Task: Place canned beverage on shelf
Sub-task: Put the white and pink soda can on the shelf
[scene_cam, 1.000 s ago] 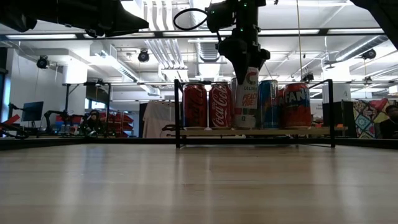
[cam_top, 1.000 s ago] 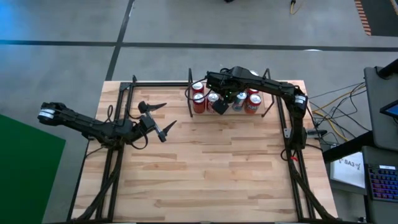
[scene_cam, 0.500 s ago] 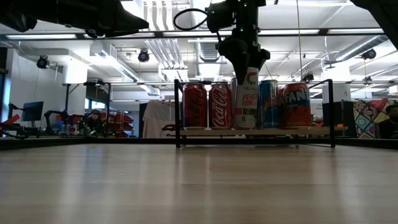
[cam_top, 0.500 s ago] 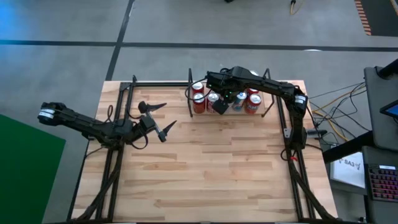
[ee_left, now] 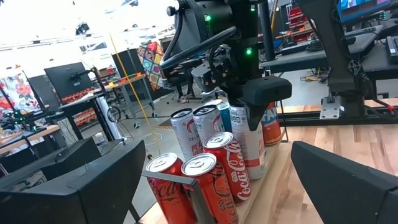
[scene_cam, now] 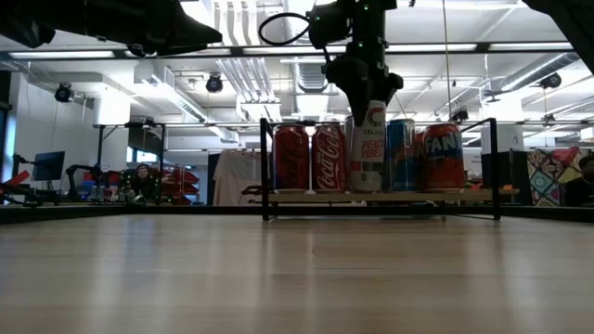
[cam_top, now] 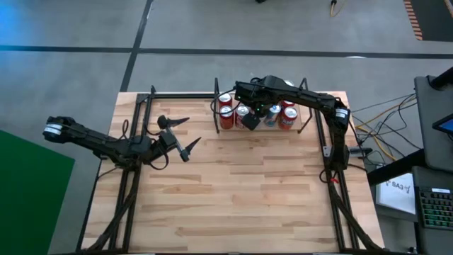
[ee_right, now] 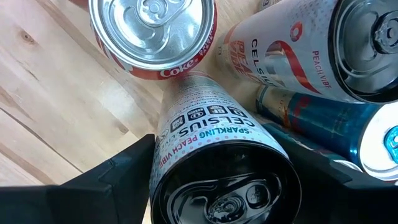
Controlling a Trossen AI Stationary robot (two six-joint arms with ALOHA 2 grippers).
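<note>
Very little differs from a second ago. Beyond the worktop (scene_cam: pixel 297 278), in the room at the low view's left, a seated person (scene_cam: pixel 141 176) has shifted slightly and now sits a touch higher. At the high view's right edge, a backlit keyboard (cam_top: pixel 433 207) has gone from pink and blue light to a greenish glow. The right tool (scene_cam: pixel 368 97) and the white can (scene_cam: pixel 370 153) in its grip show no visible shift.
</note>
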